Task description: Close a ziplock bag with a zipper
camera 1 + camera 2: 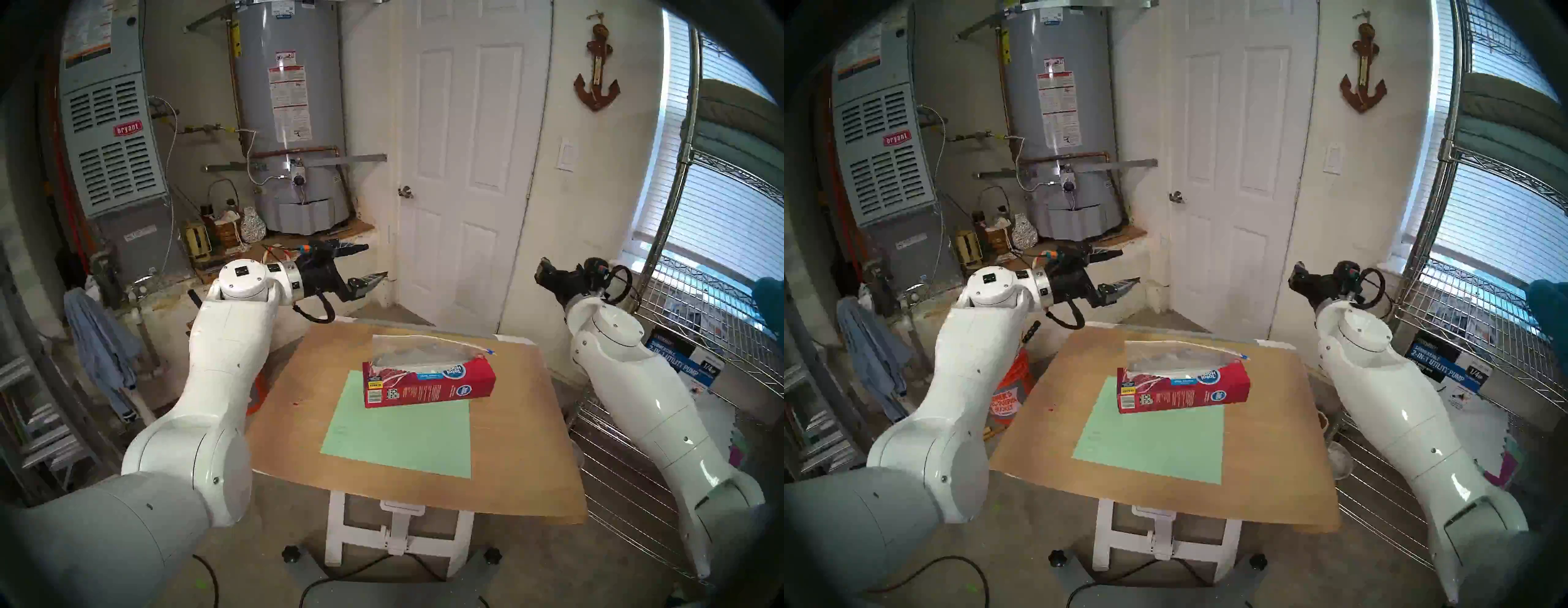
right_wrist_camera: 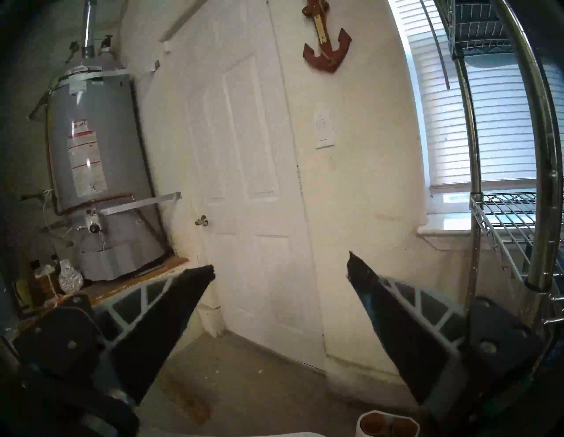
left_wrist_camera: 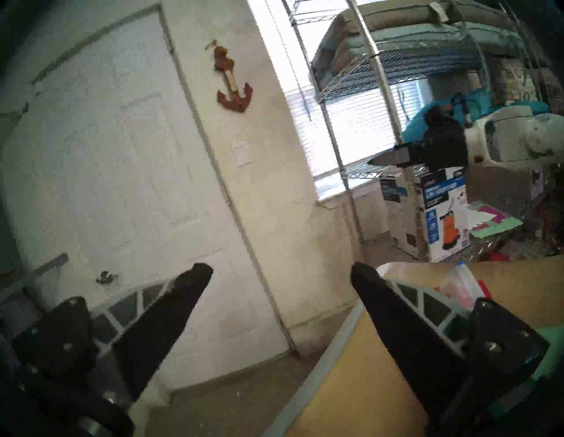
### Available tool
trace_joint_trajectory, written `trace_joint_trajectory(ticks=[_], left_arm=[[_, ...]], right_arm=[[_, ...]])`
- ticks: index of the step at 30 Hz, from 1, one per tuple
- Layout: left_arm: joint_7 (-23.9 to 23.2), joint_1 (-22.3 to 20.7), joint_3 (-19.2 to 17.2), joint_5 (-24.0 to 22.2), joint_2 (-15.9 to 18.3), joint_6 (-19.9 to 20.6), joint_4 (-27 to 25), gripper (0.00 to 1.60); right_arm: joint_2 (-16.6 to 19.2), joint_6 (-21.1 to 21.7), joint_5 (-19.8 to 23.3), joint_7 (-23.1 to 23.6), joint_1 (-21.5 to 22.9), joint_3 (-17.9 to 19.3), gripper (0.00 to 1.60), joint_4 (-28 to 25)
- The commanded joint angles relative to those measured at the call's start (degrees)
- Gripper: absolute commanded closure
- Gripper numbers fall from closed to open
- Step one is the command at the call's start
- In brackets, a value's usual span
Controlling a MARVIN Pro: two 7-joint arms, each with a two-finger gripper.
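Head stereo left is giving me the whole workspace: I am looking down at a brown table point(image 1: 530, 446) with a green mat point(image 1: 399, 437) lying on it. A red box point(image 1: 428, 384) is sitting across the mat's far edge, and the ziplock bag point(image 1: 418, 350) is resting on top of that box and leaning over its far side, clear and floppy. Its white strip is running along the far edge, and the zipper point(image 1: 490, 351), a small blue-and-white tab, is sitting at the bag's right end, just past the box's right corner.

I am seeing the left gripper point(image 1: 375, 261) hanging off the table's far left corner, pointing level toward the white door point(image 1: 462, 170), well apart from the bag. Its fingers point(image 3: 171, 317) are standing wide apart in the left wrist view, with nothing between them; the table's edge and a blurred piece of the bag are showing behind the right-hand finger.

I am watching the right gripper point(image 2: 280, 271) through its own wrist camera: the two dark fingers are spread wide, empty, facing the door and the grey water heater point(image 2: 97, 171). From the head, that gripper is sitting to the table's right, beside the wire shelf point(image 1: 721, 191), well away from the bag.
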Motion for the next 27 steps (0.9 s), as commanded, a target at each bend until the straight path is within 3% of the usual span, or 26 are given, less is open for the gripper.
trace_joint_trajectory(ticks=[1,11,27], left_arm=[[7.18,-3.75,-0.26,2.50,-2.14,2.73,2.25,0.00],[17.71,-6.83,-0.30,6.91,-6.46,6.62,3.48,0.00],[34.65,-6.41,-3.34,13.15,-12.48,12.92,2.71,0.00]], right_arm=[[-0.83,-0.24,-0.86,-3.88,4.62,2.30,0.00,-1.10],[-2.16,-0.01,-2.10,-12.00,5.70,4.66,0.00,-1.29],[-6.64,3.00,-5.08,-28.37,6.60,4.40,0.00,-4.38]])
